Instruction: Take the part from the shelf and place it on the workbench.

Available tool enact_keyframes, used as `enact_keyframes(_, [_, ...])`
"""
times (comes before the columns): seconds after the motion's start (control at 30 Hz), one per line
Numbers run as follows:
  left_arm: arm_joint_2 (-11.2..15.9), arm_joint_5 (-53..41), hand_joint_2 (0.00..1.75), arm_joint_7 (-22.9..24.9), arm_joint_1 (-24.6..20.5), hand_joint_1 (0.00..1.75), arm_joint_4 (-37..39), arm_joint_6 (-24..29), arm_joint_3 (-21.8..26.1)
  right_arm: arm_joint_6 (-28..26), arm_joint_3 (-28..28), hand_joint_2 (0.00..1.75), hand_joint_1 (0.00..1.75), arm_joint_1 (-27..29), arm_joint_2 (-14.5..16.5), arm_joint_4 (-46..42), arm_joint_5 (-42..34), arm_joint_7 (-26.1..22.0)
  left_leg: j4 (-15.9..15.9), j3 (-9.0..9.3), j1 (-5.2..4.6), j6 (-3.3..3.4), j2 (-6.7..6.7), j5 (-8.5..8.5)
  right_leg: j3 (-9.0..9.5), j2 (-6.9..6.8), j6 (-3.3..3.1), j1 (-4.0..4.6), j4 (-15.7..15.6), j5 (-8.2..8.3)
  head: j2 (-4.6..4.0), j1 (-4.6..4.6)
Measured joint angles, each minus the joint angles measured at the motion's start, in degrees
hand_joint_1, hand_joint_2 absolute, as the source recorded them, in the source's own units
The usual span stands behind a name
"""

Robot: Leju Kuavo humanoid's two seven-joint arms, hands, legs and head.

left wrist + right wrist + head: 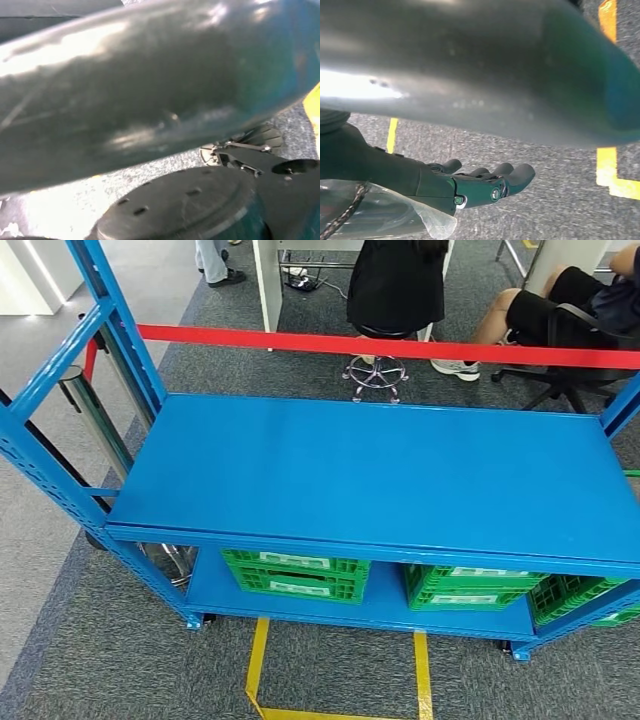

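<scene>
A blue metal shelf (377, 480) stands in front of me in the head view, its wide upper board facing up. On its lower board sit two stacks of green plastic crates: one on the left (296, 575) and one toward the right. The upper board hides what is inside them. In the right wrist view my right hand (478, 185) hangs over grey carpet with its dark fingers stretched out and nothing in them.
A red barrier tape (377, 345) runs behind the shelf, held by a chrome post (98, 420) at the left. Beyond it, people sit on chairs (396, 280). Yellow floor tape (260, 660) marks the carpet in front of the shelf.
</scene>
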Motion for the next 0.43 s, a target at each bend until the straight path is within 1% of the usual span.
enact_keyframes(0.27, [2.36,10.04,0.00,4.85,1.91,0.00,-2.74,-3.49,-6.98,0.62,7.37,0.00,0.00,2.07,-1.93,-2.29,-6.32,4.21,-0.01,0.01,0.02,0.03,0.00,-0.04,-0.01,0.00,-0.04,0.03,0.00,-0.07,0.01,-0.01])
enact_keyframes(0.43, [3.44,15.62,0.00,7.56,2.78,0.00,-3.99,-5.41,-10.16,1.05,10.78,0.00,0.00,2.99,-2.81,-3.30,-9.83,6.58,-0.01,0.02,0.02,0.03,0.00,-0.04,0.00,0.00,-0.03,0.03,0.00,-0.08,0.00,0.00])
